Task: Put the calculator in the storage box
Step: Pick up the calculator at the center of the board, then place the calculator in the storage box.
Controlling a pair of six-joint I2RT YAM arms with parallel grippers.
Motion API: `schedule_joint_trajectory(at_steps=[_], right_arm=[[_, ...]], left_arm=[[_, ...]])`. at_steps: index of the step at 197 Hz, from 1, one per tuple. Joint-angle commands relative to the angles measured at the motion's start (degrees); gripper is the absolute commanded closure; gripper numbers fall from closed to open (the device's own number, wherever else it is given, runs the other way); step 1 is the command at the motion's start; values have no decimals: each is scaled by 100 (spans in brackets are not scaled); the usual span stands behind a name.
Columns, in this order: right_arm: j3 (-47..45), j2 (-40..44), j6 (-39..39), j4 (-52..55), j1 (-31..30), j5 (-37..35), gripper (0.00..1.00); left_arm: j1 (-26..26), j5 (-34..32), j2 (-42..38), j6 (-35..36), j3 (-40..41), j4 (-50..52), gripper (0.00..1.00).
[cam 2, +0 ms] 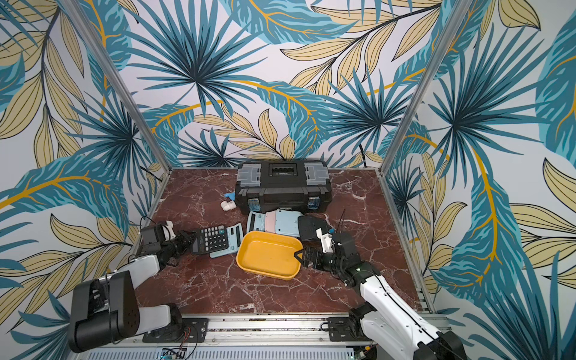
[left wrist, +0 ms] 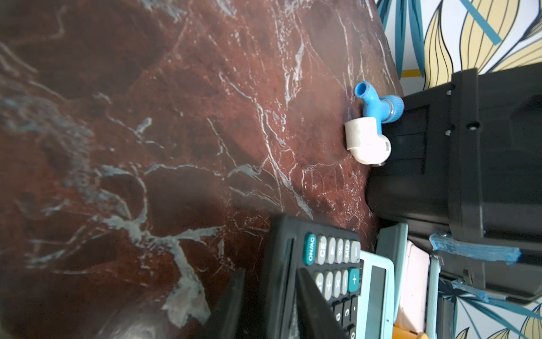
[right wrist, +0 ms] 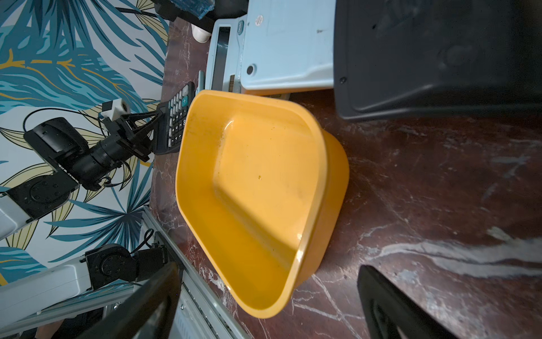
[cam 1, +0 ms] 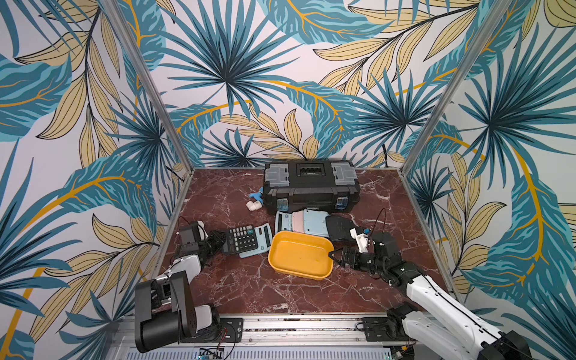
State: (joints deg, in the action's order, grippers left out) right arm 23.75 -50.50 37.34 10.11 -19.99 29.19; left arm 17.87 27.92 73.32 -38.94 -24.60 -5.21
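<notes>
Black calculator just left of storage box, resting atop light-blue calculator. Left gripper pinches its edge farthest from box. Right gripper wide, empty, beside box's right rim. Box empty; black calculator's lift and placing remain.

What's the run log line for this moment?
left gripper: grips black calculator by edge | right gripper: open, beside storage box | storage box: empty
</notes>
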Motion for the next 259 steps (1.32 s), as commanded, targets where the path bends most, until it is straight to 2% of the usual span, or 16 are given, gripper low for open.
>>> schedule_joint_trajectory(at_steps=[1, 27, 90, 140, 194, 259], right_arm=[[-37, -13, 16, -88, -37, -53, 0], [31, -4, 19, -38, -44, -14, 0], [191, 148, 187, -21, -95, 137, 1], [312, 111, 647, -593, -272, 604, 0], [668, -324, 884, -1062, -828, 728, 7], [921, -1088, 1179, -1911, -1346, 702, 13]], left_arm=[[41, 147, -405, 9, 207, 69, 78], [41, 157, -888, -33, 228, 363, 83], [39, 400, -2248, -113, -212, 1517, 84], [-136, 965, -2779, -339, -574, 1874, 83], [-1431, 1084, -2560, -798, -985, 1621, 84], [-3144, 675, -2027, -1237, -1360, 933, 83]])
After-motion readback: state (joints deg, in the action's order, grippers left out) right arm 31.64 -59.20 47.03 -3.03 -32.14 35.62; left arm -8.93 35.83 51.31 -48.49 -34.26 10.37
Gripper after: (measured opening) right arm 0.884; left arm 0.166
